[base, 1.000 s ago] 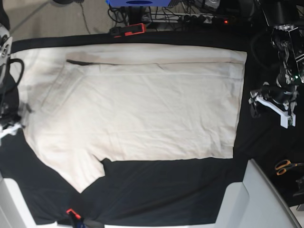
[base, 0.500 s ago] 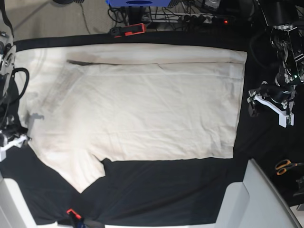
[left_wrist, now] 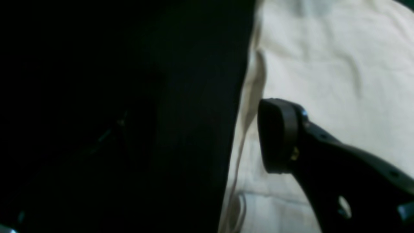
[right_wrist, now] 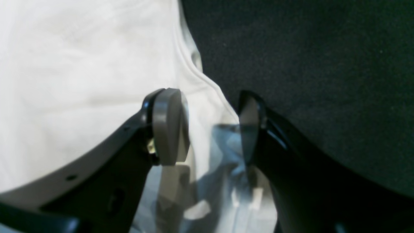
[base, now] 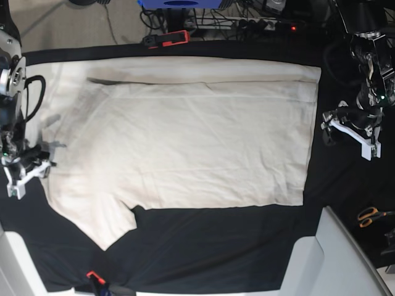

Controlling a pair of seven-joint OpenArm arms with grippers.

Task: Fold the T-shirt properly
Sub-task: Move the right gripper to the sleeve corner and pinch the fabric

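The cream T-shirt lies flat on the black table cloth, folded along its far edge, with one sleeve sticking out at the front left. My right gripper is at the shirt's left edge. In the right wrist view it is open, its jaws standing either side of the shirt's edge. My left gripper is open over the black cloth just right of the shirt's hem. In the left wrist view one finger pad hangs over the hem; the other finger is lost in the dark.
Orange-handled scissors lie at the right. An orange-and-black clamp sits at the table's far edge and a small red clamp at the front edge. A grey-white box stands at the front right. Cables lie behind the table.
My right gripper has moved in toward the shirt's left edge and now straddles it. My left gripper has hardly moved. The shirt lies as before.
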